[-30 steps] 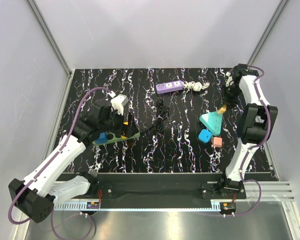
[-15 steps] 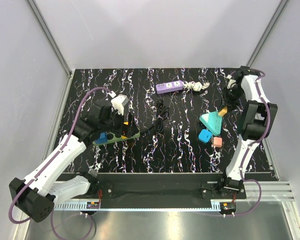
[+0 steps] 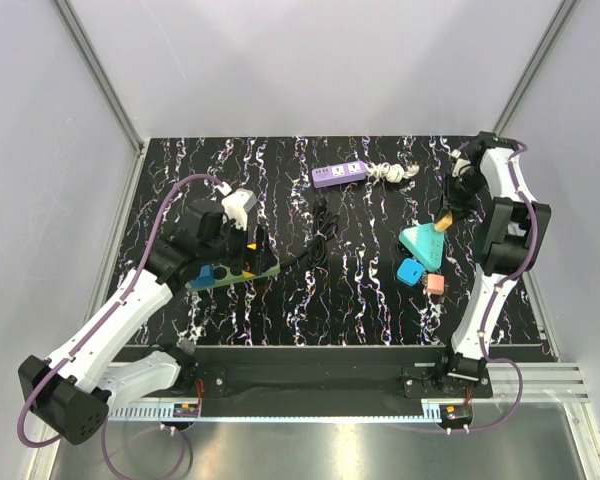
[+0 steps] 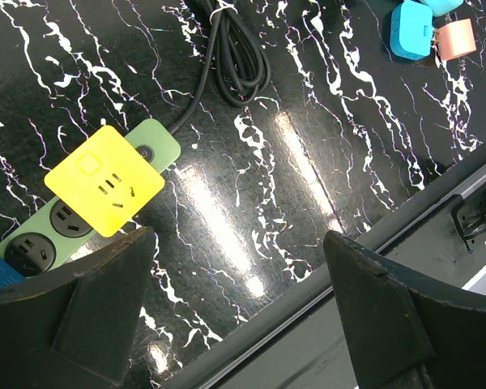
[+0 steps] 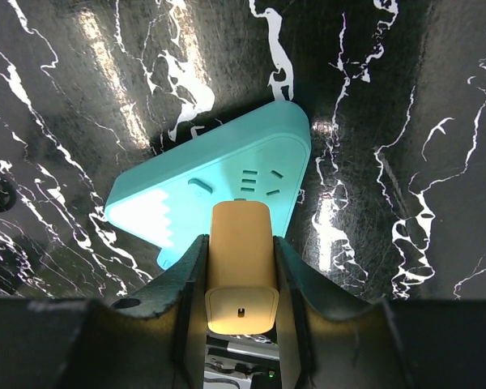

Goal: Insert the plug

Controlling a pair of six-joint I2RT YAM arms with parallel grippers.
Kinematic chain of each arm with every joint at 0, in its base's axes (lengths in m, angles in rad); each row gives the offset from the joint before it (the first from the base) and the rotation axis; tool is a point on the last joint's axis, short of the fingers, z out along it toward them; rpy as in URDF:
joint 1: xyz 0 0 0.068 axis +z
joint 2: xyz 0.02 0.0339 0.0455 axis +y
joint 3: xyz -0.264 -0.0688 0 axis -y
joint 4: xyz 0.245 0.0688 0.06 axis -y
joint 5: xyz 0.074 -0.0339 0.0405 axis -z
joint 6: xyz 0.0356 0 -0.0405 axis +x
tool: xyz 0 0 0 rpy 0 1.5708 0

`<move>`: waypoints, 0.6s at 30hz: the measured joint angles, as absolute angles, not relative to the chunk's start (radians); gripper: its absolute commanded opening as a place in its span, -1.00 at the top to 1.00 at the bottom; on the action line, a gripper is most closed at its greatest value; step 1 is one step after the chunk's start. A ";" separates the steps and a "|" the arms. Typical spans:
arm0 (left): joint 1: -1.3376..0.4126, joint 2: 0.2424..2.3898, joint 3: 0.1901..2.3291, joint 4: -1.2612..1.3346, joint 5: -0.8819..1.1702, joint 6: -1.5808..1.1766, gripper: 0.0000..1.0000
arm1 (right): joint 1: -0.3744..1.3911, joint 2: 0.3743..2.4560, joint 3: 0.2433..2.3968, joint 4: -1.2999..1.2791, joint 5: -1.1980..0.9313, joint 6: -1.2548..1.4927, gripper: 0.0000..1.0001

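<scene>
A bare lane of black marbled tabletop (image 3: 368, 255) is left between a coiled black cable (image 3: 322, 225) and a teal triangular socket block (image 3: 423, 243), apparently narrowed by a blue cube (image 3: 412, 272).

I note a black, white-veined table (image 3: 380, 300), orange plug (image 5: 240, 259), teal socket (image 5: 227, 170), green strip (image 4: 157, 149), yellow adapter (image 4: 105, 180), purple strip (image 3: 340, 174).

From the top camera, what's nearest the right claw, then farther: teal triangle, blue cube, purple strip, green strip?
From the right gripper, holding the orange plug:
1. teal triangle, just beside it
2. blue cube, toward the bases
3. purple strip, far middle
4. green strip, left side
</scene>
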State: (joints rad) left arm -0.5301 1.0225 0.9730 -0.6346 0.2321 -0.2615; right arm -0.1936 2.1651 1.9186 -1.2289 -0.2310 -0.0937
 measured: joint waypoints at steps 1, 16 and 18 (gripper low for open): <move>-0.530 1.022 0.973 -0.635 0.232 -0.262 -0.78 | -0.194 2.172 1.921 -1.230 -0.231 -0.094 1.00; -0.530 1.022 0.973 -0.635 0.232 -0.262 -0.77 | -0.196 2.246 1.984 -1.263 -0.231 -0.093 1.00; -0.530 1.022 0.973 -0.635 0.233 -0.262 -0.77 | -0.197 2.253 1.992 -1.262 -0.231 -0.093 1.00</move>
